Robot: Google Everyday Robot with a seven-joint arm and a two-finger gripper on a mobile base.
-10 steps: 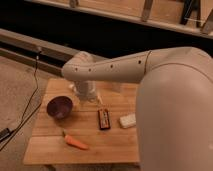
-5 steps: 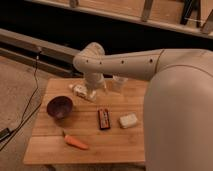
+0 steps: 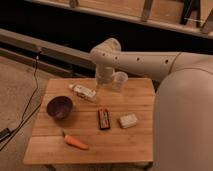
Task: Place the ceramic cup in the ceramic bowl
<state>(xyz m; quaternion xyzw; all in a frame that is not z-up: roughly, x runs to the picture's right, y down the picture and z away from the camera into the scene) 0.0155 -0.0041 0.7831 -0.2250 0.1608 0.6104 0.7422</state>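
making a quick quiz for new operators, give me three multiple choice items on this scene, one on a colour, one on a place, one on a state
1. What colour is the ceramic bowl?
A white; B dark purple; C green.
2. Where is the pincer?
A over the ceramic bowl; B near the front edge of the table; C at the table's far edge, beside the ceramic cup.
3. What state is the ceramic cup in?
A upright on the table, apart from the bowl; B lying inside the bowl; C tipped over at the front edge.

Answers: 1 B, its inside reads dark purple. 2 C, the arm ends at the far edge next to the cup. 3 A, the bowl holds nothing.
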